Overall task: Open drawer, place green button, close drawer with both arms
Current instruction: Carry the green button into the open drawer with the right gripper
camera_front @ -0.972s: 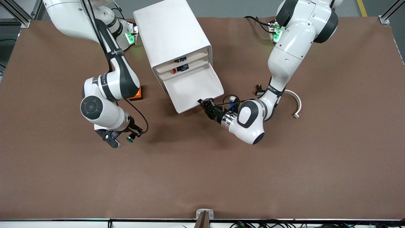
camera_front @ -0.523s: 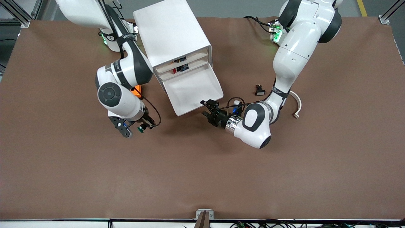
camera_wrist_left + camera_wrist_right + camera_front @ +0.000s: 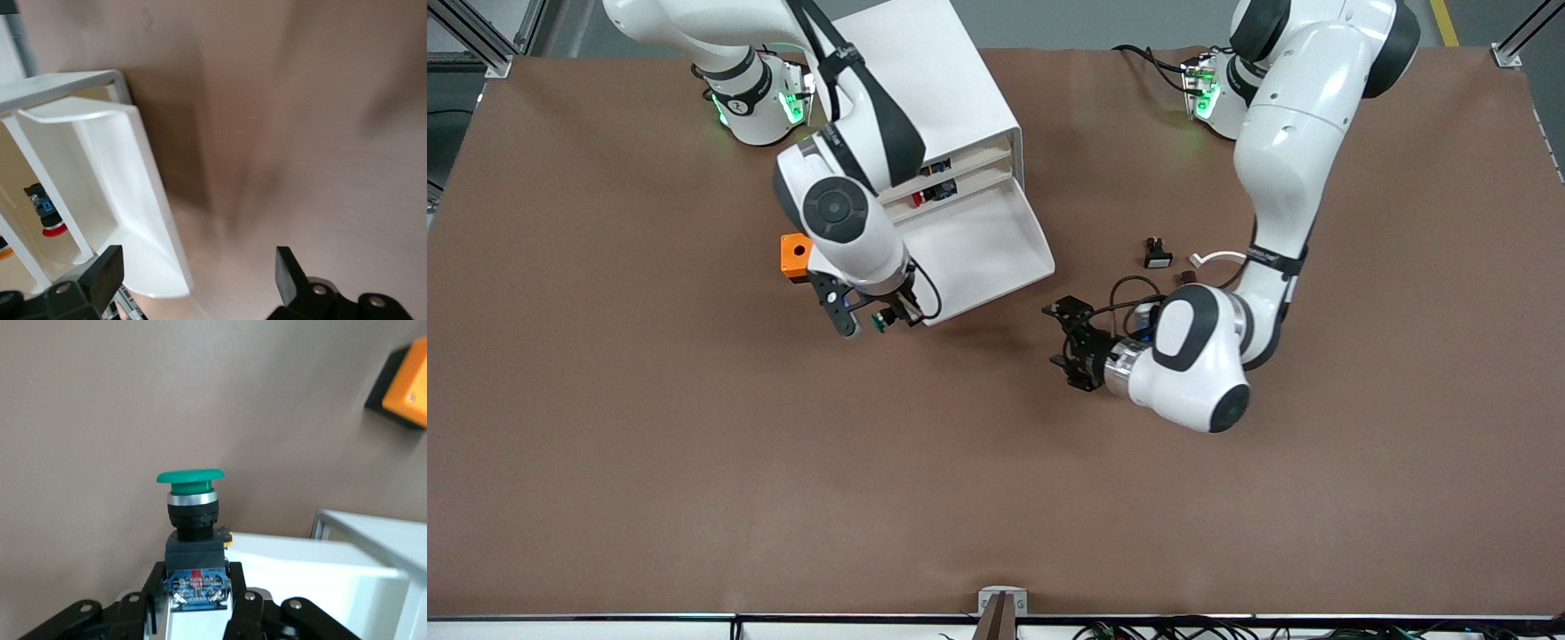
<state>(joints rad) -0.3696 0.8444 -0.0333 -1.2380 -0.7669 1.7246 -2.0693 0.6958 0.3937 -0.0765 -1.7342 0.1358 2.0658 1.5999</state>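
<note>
The button (image 3: 880,322), green cap on a black body, is held in my right gripper (image 3: 874,316), which is shut on its body. It hangs over the table just beside the front lip of the open bottom drawer (image 3: 980,253) of the white cabinet (image 3: 911,89). In the right wrist view the button (image 3: 191,493) sticks out from between the fingers of my right gripper (image 3: 195,590), with the drawer's lip (image 3: 313,563) beside it. My left gripper (image 3: 1060,338) is open and empty, well above the table, apart from the drawer's front. The left wrist view shows my left gripper's spread fingers (image 3: 100,273) and the drawer (image 3: 127,200).
An orange box (image 3: 794,255) lies beside the cabinet toward the right arm's end. A black switch with a white cap (image 3: 1157,254), a small brown piece (image 3: 1187,277) and a white curved part (image 3: 1214,258) lie near the left arm. The cabinet's upper shelves hold small parts (image 3: 935,189).
My right gripper has carried the button from the right arm's end toward the drawer's front. My left gripper has drawn away from the drawer's front lip, toward the left arm's end.
</note>
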